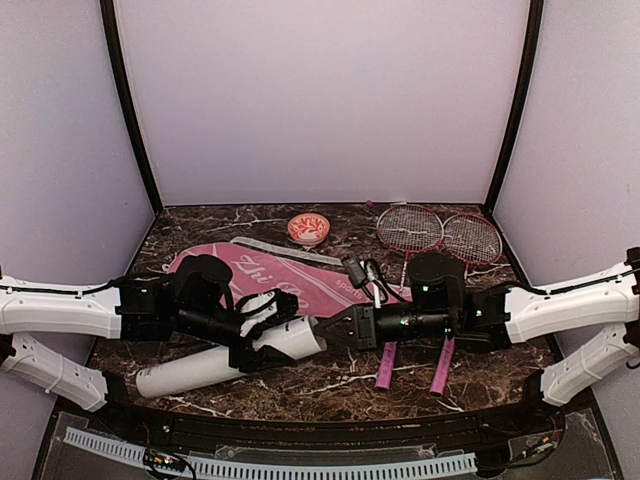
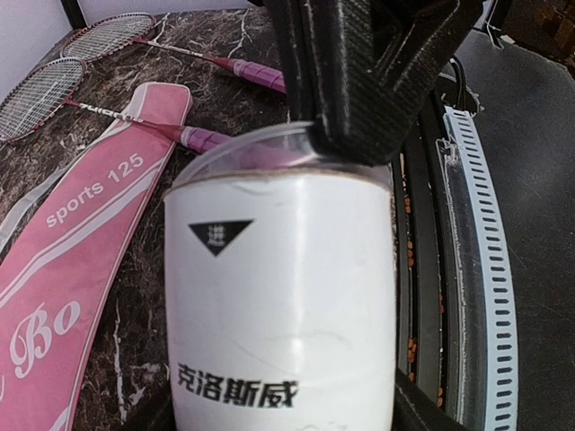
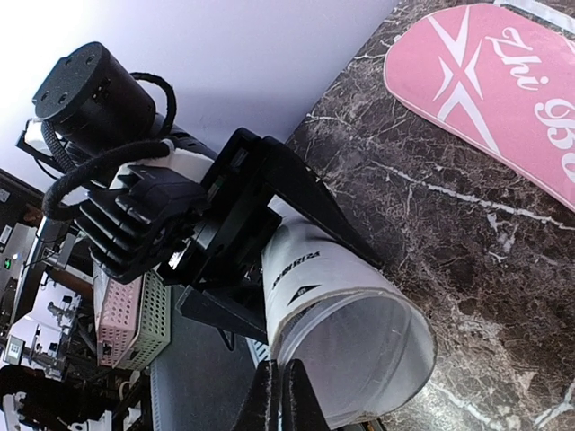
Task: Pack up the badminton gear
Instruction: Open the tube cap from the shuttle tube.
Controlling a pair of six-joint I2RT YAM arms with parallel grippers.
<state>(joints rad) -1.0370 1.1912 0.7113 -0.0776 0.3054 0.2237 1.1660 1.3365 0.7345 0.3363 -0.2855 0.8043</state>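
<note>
Right pincer (image 3: pixel 280 395): jaws pressed fully together, tips at the rim of the clear plastic cap on the tube's mouth. I cannot tell whether they pinch the rim.
Left pincer (image 1: pixel 262 325): clamped round the long white tube (image 1: pixel 190 372) close to its mouth.
Tube: near left of the table (image 1: pixel 330 385), mouth facing right.
Other gear: pink cover (image 1: pixel 270 275) just beyond the tube, rackets (image 1: pixel 410 228) at far right. I see no shuttlecocks.
Risk: pushing with closed tips could dent the thin rim or drive the smooth tube back through my left grip, twisting the mouth away.
</note>
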